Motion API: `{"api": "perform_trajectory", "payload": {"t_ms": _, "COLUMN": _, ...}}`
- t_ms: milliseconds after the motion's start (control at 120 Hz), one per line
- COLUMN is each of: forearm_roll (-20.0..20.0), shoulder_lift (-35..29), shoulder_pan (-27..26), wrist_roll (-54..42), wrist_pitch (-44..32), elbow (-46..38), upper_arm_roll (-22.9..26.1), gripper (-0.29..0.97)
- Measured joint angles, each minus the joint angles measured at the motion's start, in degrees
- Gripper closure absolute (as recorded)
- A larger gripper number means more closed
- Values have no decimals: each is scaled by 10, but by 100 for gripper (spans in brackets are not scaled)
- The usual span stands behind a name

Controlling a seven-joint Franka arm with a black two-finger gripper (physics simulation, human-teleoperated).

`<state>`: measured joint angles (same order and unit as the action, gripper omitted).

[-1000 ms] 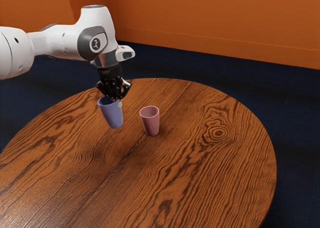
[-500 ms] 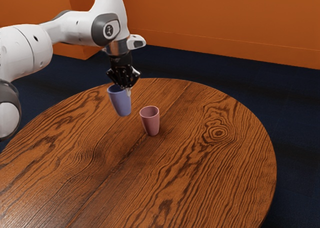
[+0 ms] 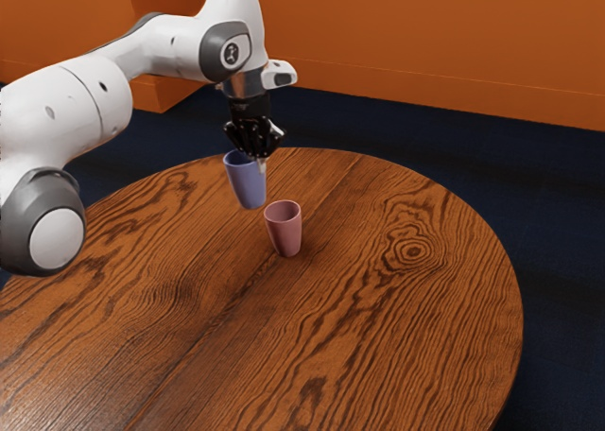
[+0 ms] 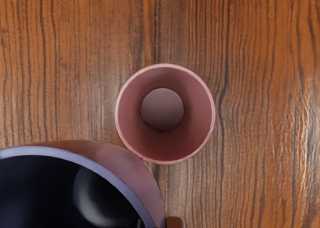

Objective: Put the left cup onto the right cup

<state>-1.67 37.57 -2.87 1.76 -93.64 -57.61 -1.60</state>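
A blue-violet cup (image 3: 247, 181) hangs in the air above the round wooden table (image 3: 397, 318), slightly tilted, with my black gripper (image 3: 251, 153) shut on its rim. A pink cup (image 3: 284, 227) stands upright on the table just to the exterior view's right of and below the held cup. In the wrist view the pink cup (image 4: 165, 113) is seen from above with its mouth open, and the held blue-violet cup (image 4: 65, 188) looms large beside it, its edge overlapping the pink rim.
The table's edge curves toward the exterior view's right, with dark blue floor (image 3: 529, 176) beyond it. An orange wall (image 3: 425, 34) runs behind.
My arm has carried the blue-violet cup upward and toward the exterior view's right, from beside the pink cup to a spot close above its left side.
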Motion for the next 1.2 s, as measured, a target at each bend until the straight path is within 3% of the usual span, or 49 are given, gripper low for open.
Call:
{"api": "perform_trajectory", "payload": {"t_ms": 433, "forearm_roll": 18, "shoulder_lift": 55, "shoulder_pan": 10, "wrist_roll": -30, "wrist_pitch": 5, "elbow": 70, "upper_arm_roll": 32, "gripper": 79}}
{"api": "perform_trajectory", "payload": {"t_ms": 1200, "forearm_roll": 51, "shoulder_lift": 90, "shoulder_pan": 17, "wrist_roll": -59, "wrist_pitch": -2, "elbow": 103, "upper_arm_roll": 69, "gripper": 79}}
